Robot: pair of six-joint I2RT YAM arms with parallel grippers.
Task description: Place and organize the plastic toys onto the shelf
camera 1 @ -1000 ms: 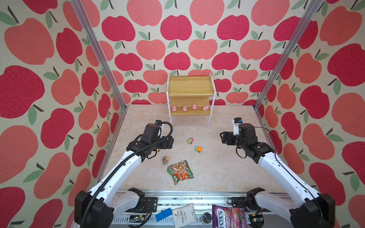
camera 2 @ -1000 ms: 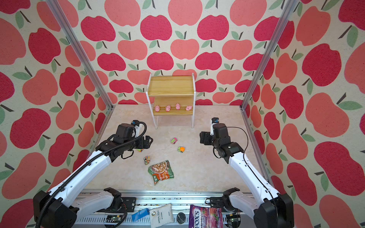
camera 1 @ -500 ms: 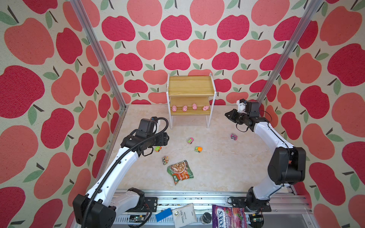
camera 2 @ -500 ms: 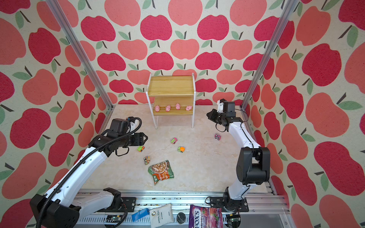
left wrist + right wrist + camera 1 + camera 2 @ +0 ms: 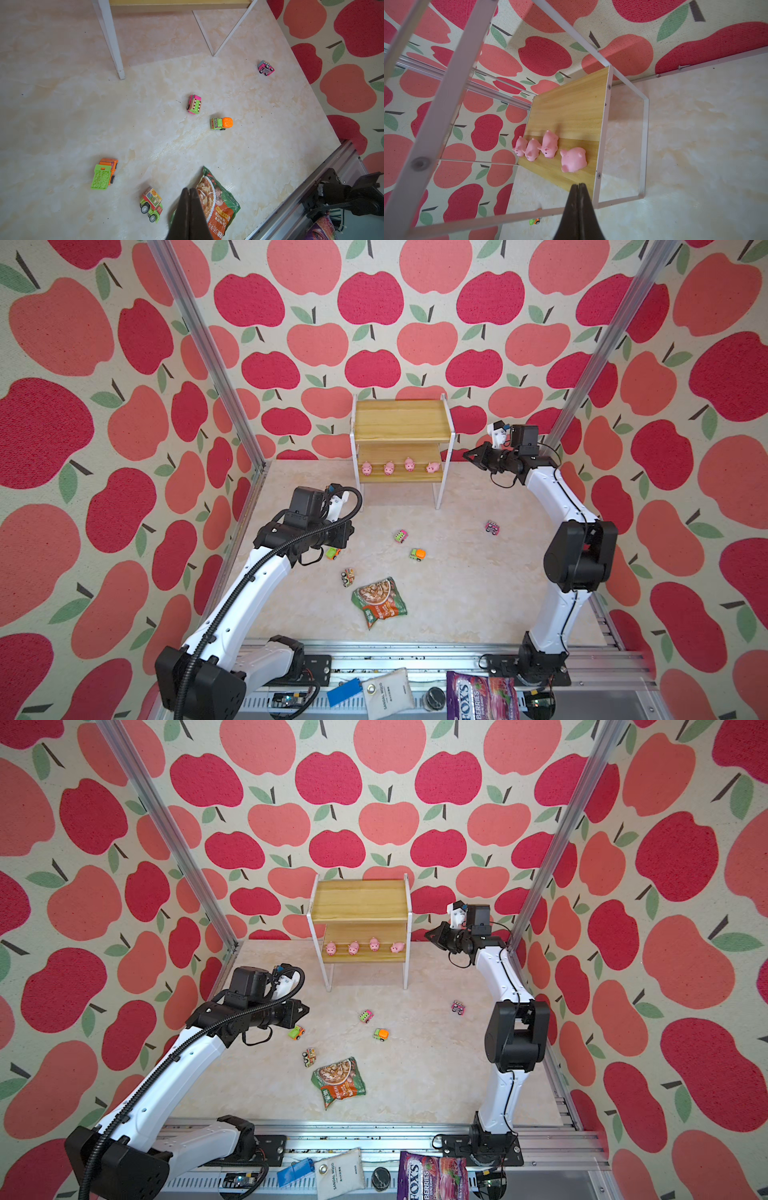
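Five trucks (image 5: 417, 554) lie on table, one perhaps tipped.

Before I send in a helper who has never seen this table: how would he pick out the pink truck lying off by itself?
Find the shelf at the back wall, then come forward from its front right leg onto the table. The pink truck sits there alone on the right arm's side. The other trucks, one also pink, cluster mid-table nearer the snack packet.
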